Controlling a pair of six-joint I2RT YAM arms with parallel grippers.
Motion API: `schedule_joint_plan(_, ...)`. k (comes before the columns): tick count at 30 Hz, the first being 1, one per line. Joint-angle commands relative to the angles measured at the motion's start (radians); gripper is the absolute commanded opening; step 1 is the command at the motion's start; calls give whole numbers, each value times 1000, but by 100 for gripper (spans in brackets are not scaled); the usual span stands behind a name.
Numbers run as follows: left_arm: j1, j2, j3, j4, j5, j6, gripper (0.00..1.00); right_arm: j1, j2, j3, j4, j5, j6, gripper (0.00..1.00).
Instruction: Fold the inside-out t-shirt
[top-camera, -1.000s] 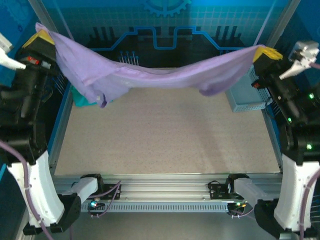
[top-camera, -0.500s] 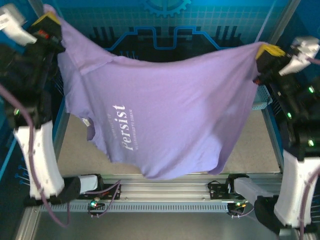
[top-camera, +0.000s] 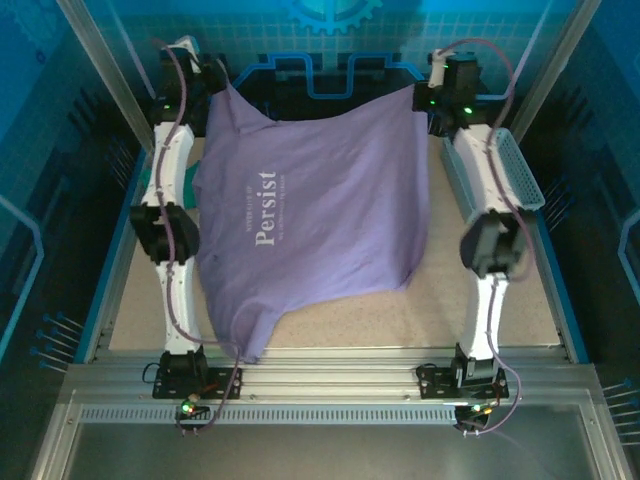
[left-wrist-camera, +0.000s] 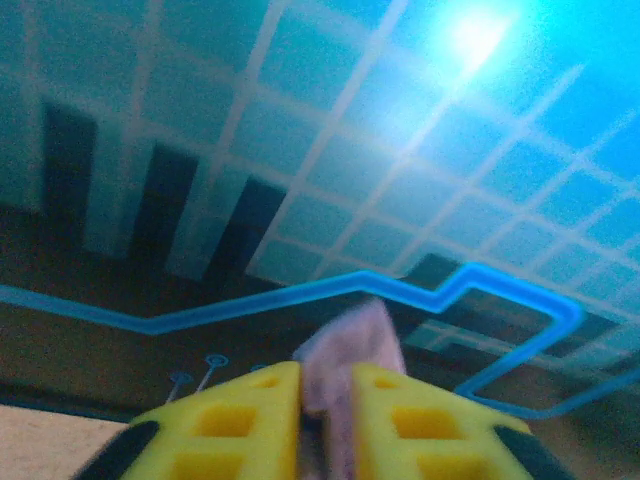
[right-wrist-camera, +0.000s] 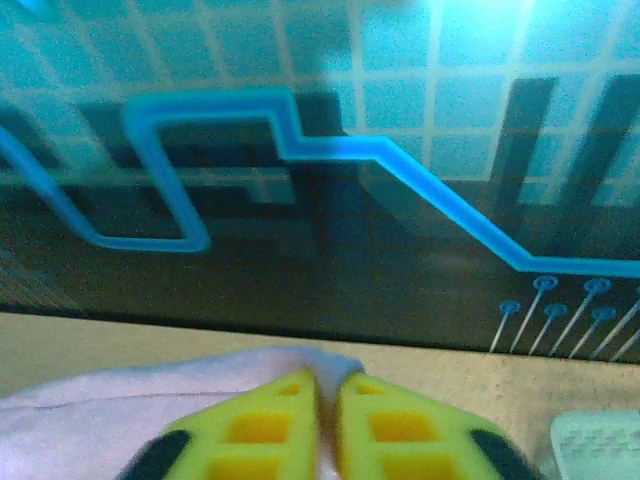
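Over the table (top-camera: 500, 300) one purple t-shirt (top-camera: 320, 200) hangs spread, left tool (left-wrist-camera: 325, 385) pinching it, right tool (right-wrist-camera: 327, 385) with unclear grip.

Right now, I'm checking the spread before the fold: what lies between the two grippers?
The lavender t-shirt: its far edge runs from the left gripper to the right gripper, dipping in the middle, as the top view shows.

The t-shirt (top-camera: 320, 210) hangs spread between the two arms, its far corners brought to the left gripper (top-camera: 212, 82) and right gripper (top-camera: 425, 97) at the back. A basket (top-camera: 510, 170) is set right of the right arm, and another shirt (top-camera: 147, 183) is tucked left of the left arm.
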Motion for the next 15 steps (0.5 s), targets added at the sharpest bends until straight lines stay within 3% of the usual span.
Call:
schedule_joint_plan(1,-17,26,149,-89,1,6,38,16,231,442,-295,40,12,27)
schedule_joint_plan(3,-26,-47,27,-69,0,5,47,18,323,610,-442,45,5,35)
schedule_joint_plan(6,-50,-279,-429,156,-17,-18,59,25,262,504,-575,57,-3,39)
schedule_joint_plan(8,-66,-436,-719,332,-23,-55,64,53,118,206,-542,91,-35,39)
schedule_joint_plan(11,-115,-613,-1040,494,-12,-86,65,82,-221,-401,-269,94,-49,44)
schedule_joint_plan(15,-252,-765,-1361,683,36,-31,65,70,-487,-790,-204,23,3,46)
